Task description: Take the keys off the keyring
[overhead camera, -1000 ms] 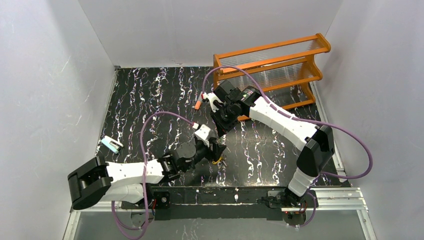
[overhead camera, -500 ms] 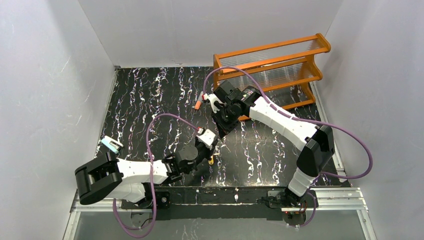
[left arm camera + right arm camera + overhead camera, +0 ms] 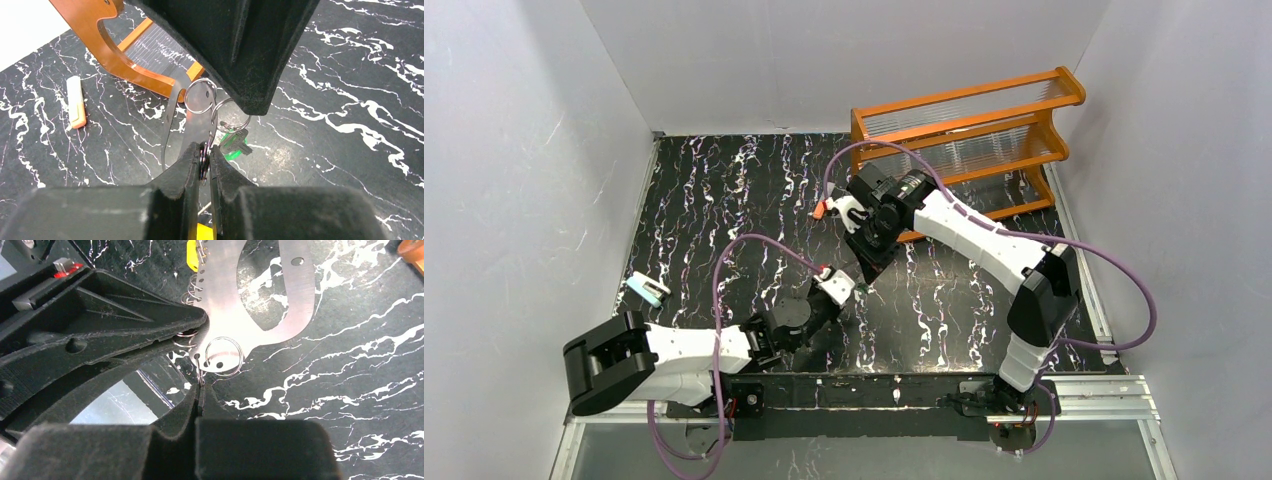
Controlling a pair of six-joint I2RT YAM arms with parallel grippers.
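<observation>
The keyring [image 3: 231, 310], a flat grey metal oval with a large open centre, hangs above the black marbled table between both grippers. My left gripper [image 3: 204, 161] is shut on its edge, where small wire rings sit; it also shows in the top view [image 3: 850, 291]. My right gripper [image 3: 200, 386] is shut on a thin split ring at the plate's lower end; it also shows in the top view [image 3: 865, 277]. The green key [image 3: 234, 143] hangs from a small ring [image 3: 231, 114] under the right gripper's tip. The yellow key head [image 3: 192, 255] shows at the plate's far end.
An orange rack [image 3: 969, 125] stands at the back right, close behind the right arm. An orange-and-white stick [image 3: 821, 210] lies left of the right wrist. A small blue-and-white object [image 3: 647, 290] lies at the table's left edge.
The left gripper has closed on the keyring's edge. The left gripper has shifted slightly left. The yellow key below it no longer shows from above.
</observation>
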